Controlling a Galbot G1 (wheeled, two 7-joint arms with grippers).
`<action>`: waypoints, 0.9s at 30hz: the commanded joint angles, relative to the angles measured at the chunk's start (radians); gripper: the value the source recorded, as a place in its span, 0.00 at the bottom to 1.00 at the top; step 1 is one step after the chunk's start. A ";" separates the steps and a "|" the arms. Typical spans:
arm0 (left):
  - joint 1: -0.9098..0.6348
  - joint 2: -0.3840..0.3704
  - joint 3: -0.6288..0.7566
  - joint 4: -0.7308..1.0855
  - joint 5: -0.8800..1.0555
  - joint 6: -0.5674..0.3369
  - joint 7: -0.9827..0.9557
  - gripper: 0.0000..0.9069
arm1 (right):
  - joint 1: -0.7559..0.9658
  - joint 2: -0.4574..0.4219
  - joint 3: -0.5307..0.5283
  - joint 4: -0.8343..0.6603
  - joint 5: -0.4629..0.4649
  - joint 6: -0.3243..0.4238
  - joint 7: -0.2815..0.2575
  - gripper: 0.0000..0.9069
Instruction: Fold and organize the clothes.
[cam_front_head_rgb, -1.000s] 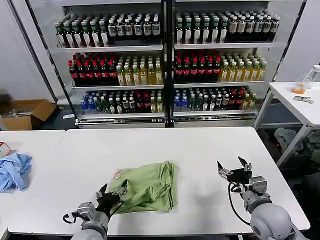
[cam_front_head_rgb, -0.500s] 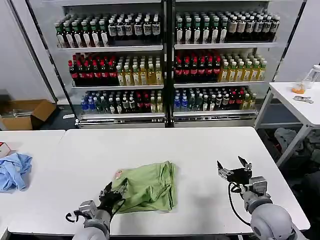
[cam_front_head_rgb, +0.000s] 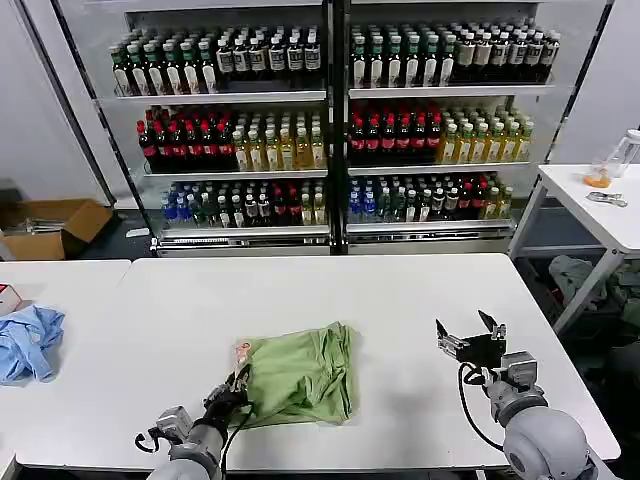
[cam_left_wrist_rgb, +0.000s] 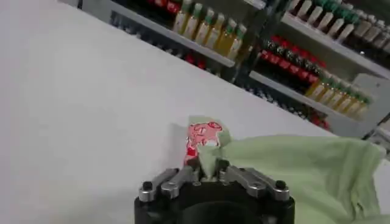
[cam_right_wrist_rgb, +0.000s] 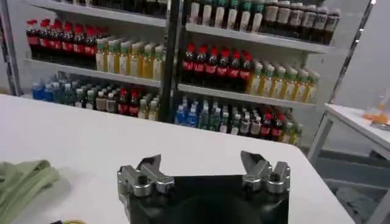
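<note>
While the left gripper had its jaws clenched on the near-left edge of the green T-shirt, which lay folded on the white table, the right gripper hovered right of it, jaws released. Bottles filled the far shelves.

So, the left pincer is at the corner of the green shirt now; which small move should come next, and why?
Probably lift that corner a little and carry it across the T-shirt toward the far side. The left pincer looks shut on the near-left edge of the cloth, just beside the cartoon print, and the shirt lies loosely bunched on the table. The right pincer waits open, apart from the cloth.
</note>
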 joint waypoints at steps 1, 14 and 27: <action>-0.006 -0.011 -0.033 0.000 -0.193 0.008 0.022 0.08 | 0.003 -0.001 0.000 0.002 0.001 0.000 0.002 1.00; 0.006 0.013 -0.319 -0.029 -0.548 0.076 0.026 0.04 | 0.014 -0.008 0.001 -0.005 0.009 0.002 0.003 1.00; 0.001 0.333 -0.844 -0.121 -0.798 0.160 -0.003 0.04 | 0.025 0.002 -0.012 0.004 0.016 0.002 0.002 1.00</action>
